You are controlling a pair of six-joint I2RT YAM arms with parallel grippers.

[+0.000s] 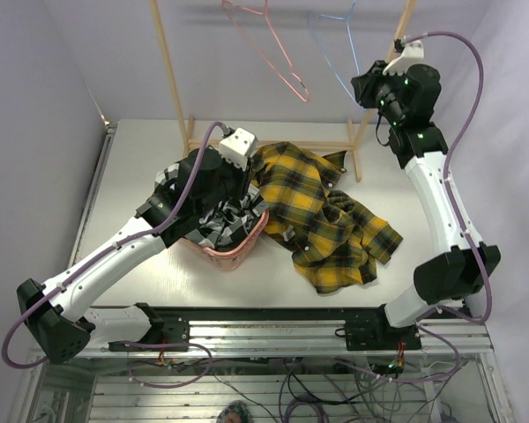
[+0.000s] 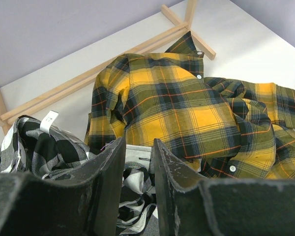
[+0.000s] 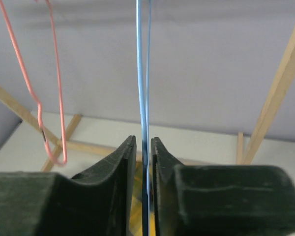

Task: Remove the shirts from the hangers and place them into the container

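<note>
The yellow-and-black plaid shirt (image 1: 326,220) (image 2: 187,103) lies spread on the table, its left edge by the container. The black-and-white check shirt (image 1: 213,226) (image 2: 54,147) is bunched inside the pink container (image 1: 234,256). My left gripper (image 1: 238,198) (image 2: 139,142) hangs over it, jaws partly apart, with check cloth showing through the gap. Both hangers hang bare on the rack: the pink one (image 1: 269,48) (image 3: 54,98) and the light blue one (image 1: 331,46) (image 3: 139,73). My right gripper (image 1: 361,84) (image 3: 143,139) is raised at the blue hanger, whose wire runs between the jaws with a thin gap on each side.
The wooden rack's poles (image 1: 172,70) (image 3: 280,88) rise at the back, and its base bars (image 1: 309,145) (image 2: 88,78) lie on the table behind the shirts. The left arm reaches across the container from the near left.
</note>
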